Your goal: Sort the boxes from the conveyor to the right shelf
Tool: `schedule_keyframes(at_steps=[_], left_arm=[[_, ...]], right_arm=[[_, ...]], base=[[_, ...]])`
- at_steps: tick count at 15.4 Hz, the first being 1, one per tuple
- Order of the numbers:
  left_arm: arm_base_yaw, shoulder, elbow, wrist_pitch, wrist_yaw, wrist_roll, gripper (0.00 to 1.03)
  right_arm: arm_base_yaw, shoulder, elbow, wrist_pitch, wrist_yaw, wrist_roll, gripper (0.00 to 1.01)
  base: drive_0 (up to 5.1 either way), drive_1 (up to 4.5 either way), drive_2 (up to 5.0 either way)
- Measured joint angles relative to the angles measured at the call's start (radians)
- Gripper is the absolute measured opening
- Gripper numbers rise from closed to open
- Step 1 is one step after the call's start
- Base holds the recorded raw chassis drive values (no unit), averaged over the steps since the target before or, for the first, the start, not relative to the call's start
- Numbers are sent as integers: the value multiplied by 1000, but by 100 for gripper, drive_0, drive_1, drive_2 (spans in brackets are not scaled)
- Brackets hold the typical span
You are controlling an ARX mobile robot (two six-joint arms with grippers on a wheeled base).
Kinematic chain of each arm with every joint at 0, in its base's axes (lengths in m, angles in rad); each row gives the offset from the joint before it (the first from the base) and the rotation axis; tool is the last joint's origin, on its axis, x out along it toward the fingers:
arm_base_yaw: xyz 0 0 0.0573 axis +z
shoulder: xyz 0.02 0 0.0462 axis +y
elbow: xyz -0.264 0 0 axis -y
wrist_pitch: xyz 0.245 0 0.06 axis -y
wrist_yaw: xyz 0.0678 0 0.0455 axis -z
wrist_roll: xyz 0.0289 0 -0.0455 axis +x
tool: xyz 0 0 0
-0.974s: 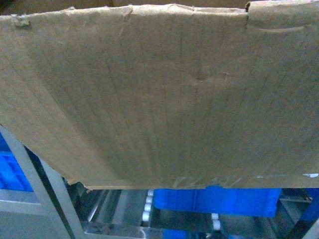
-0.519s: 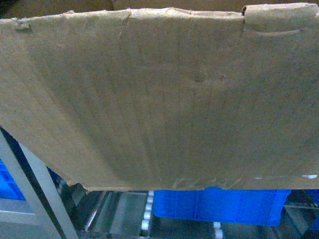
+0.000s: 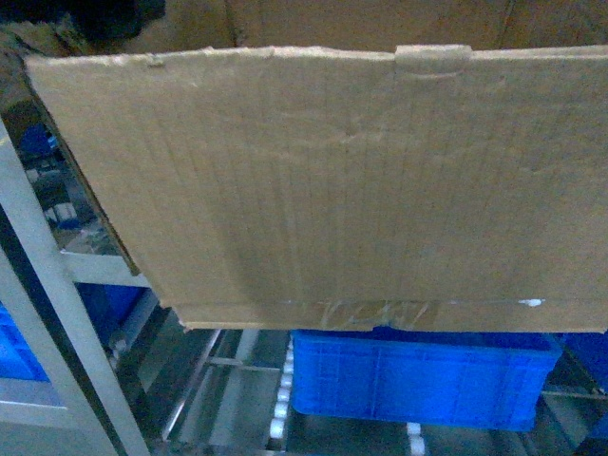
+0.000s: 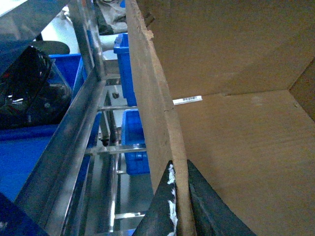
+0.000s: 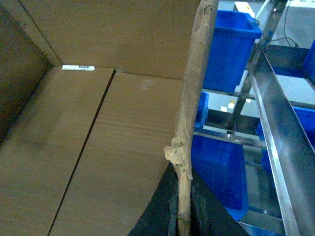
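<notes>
Head view: a large brown corrugated cardboard box (image 3: 361, 180) filled most of the frame, its near wall facing the camera, clear tape along the bottom seam, held aloft in front of the shiny stainless-steel roller rack (image 3: 57, 285); a blue plastic crate (image 3: 418, 380) sat on the sloped tracks directly below the box, with white wheels showing beside it. No gripper showed here. Left wrist view: the left gripper (image 4: 178, 206) was clamped on the box's left wall, one dark finger outside and one inside, the ragged top edge running away from the camera; a small white sticker strip (image 4: 187, 99) lay inside; steel rails and further blue crates stood just beside the wall. Right wrist view: the right gripper (image 5: 181, 206) pinched the opposite wall in the same fashion, torn cardboard curled above the fingers, steel rail and blue crates alongside. Step in hand, as judged — carrying the box into a rack tier. The next move would call for level, matched travel of both arms onto a free track; the crate below and the uprights close on either side — likely obstructions.
</notes>
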Motion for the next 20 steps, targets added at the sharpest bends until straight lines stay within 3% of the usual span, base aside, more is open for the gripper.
schedule_keyframes(at_steps=[6, 12, 13, 14, 15, 16, 17, 18, 20], left_arm=[[16, 130, 143, -1, 32, 54, 2], [30, 261, 282, -14, 64, 72, 2], [30, 290, 311, 27, 74, 81, 3], [30, 310, 336, 51, 95, 100, 12], [28, 313, 341, 63, 104, 116, 21], [20, 313, 341, 60, 118, 137, 41], [13, 313, 341, 64, 136, 155, 90], [12, 311, 341, 51, 137, 154, 98], [13, 287, 319, 34, 140, 134, 98]], right_arm=[[21, 157, 125, 37, 69, 16, 2], [16, 269, 215, 46, 86, 11, 2], [7, 292, 241, 66, 86, 11, 2], [-2, 301, 259, 76, 92, 10, 4], [-3, 301, 262, 76, 92, 11, 15], [-2, 301, 262, 73, 90, 11, 34], [11, 298, 273, 78, 71, 16, 83], [13, 294, 258, 131, 69, 5, 98], [20, 267, 226, 163, 67, -23, 98]], base=[[0, 0, 0], [0, 0, 0], [0, 0, 0], [0, 0, 0], [0, 0, 0], [0, 0, 0], [0, 0, 0], [0, 0, 0], [0, 0, 0]])
